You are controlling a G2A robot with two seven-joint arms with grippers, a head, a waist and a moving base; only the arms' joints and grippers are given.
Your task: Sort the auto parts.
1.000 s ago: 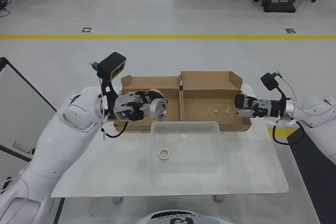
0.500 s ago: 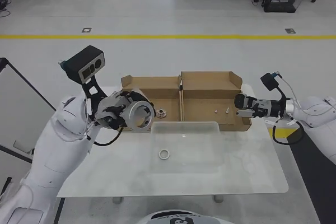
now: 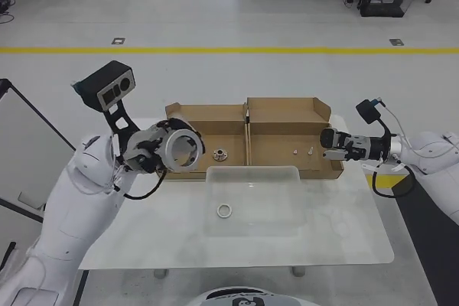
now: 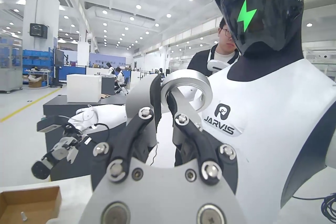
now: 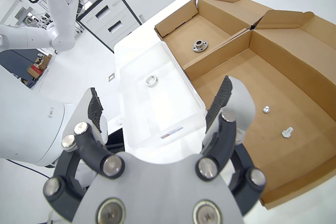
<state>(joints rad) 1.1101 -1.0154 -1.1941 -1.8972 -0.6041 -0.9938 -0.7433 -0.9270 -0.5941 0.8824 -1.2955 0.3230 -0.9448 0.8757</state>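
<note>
My left gripper [image 4: 163, 102] is shut on the wall of a large silver ring [image 4: 187, 87], held up in the air and turned toward the robot. From above, that ring [image 3: 180, 150] hangs over the table's left part, at the left end of the left cardboard box [image 3: 206, 115]. A metal flange [image 3: 219, 155] lies in that box. Two small bolts [image 5: 266, 109] [image 5: 287, 132] lie in the right cardboard box [image 3: 287, 107]. A small silver ring [image 3: 225, 209] rests in the clear tray [image 3: 252, 171]. My right gripper [image 5: 160, 96] is open and holds nothing, at the right box's outer end [image 3: 327, 144].
The two boxes stand side by side at the table's far edge, with the clear tray right in front of them. A grey cabinet [image 5: 126, 12] stands off the table's left side. The white table [image 3: 329, 229] has bare room to the right of the tray.
My left arm has drawn back to the left with the large ring, from over the left box's right half to over its left end, and its wrist has lifted and turned. The right arm has kept still.
</note>
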